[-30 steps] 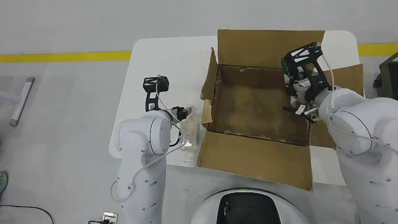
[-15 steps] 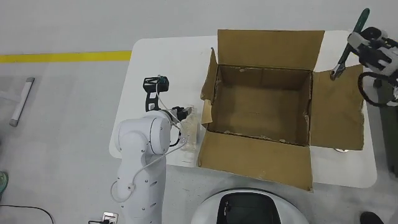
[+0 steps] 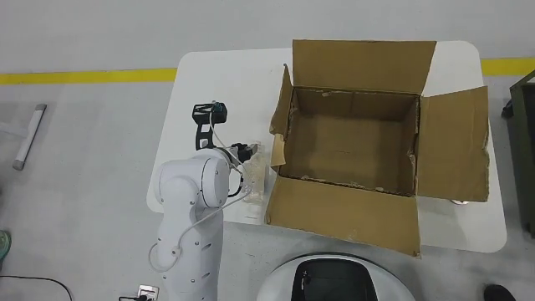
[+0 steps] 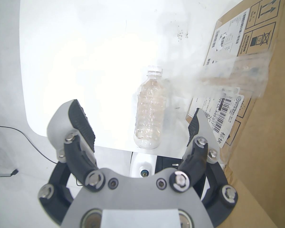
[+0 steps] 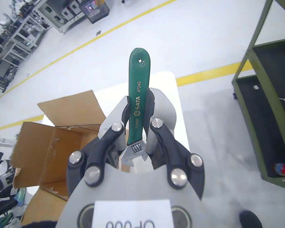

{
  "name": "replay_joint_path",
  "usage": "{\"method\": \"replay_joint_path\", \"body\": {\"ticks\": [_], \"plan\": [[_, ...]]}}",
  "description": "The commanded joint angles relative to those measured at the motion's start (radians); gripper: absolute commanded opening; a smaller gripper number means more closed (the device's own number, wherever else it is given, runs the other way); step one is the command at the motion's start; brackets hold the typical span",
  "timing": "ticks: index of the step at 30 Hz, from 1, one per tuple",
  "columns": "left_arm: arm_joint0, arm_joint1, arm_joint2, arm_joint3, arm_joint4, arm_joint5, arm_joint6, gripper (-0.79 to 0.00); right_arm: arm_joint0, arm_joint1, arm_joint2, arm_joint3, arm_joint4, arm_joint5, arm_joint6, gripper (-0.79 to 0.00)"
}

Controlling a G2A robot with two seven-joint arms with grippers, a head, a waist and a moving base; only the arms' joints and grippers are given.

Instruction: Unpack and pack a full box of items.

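My right gripper [image 5: 140, 100] was clamped on the green handle of the wrench [image 5: 139, 72], which it held high and out past the end of the table [image 5: 171, 84], with the open box [image 5: 47, 143] below. I judged the wrench heavy, rigid and head-weighted. Its coated handle looked smooth enough to slip or swing, so a hold nearer the steel head seemed safer to me. That head sat sunk between the finger bases, so I could not read how firmly the pads bit. My left gripper [image 4: 136, 109] hung spread wide and empty above a clear bottle [image 4: 152, 96], which lay close beside the box wall. The bottle looked light, crushable and apt to roll, so I would take it across its ribbed middle. Some clear wrapping [image 4: 235, 72] against the carton was too smeared to identify.
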Motion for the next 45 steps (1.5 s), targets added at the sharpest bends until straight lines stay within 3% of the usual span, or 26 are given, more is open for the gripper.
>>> {"method": "replay_joint_path", "body": {"ticks": [1, 8, 20, 34, 45], "plan": [[0.000, 0.000, 0.000, 0.000, 0.000, 0.000, 0.000, 0.000, -0.020, 0.007, 0.010, 0.006, -0.020, -0.013, 0.019, -0.785], [0.000, 0.000, 0.000, 0.000, 0.000, 0.000, 0.000, 0.000, -0.100, 0.024, -0.026, 0.037, -0.107, -0.009, 0.074, -0.785], [0.000, 0.000, 0.000, 0.000, 0.000, 0.000, 0.000, 0.000, -0.224, 0.046, -0.228, 0.102, -0.385, -0.108, 0.081, -0.785], [0.000, 0.000, 0.000, 0.000, 0.000, 0.000, 0.000, 0.000, -0.259, 0.053, -0.402, 0.242, -0.553, -0.151, -0.009, -0.785], [0.000, 0.000, 0.000, 0.000, 0.000, 0.000, 0.000, 0.000, -0.217, 0.056, -0.465, 0.377, -0.573, -0.163, -0.048, -0.779]]}}
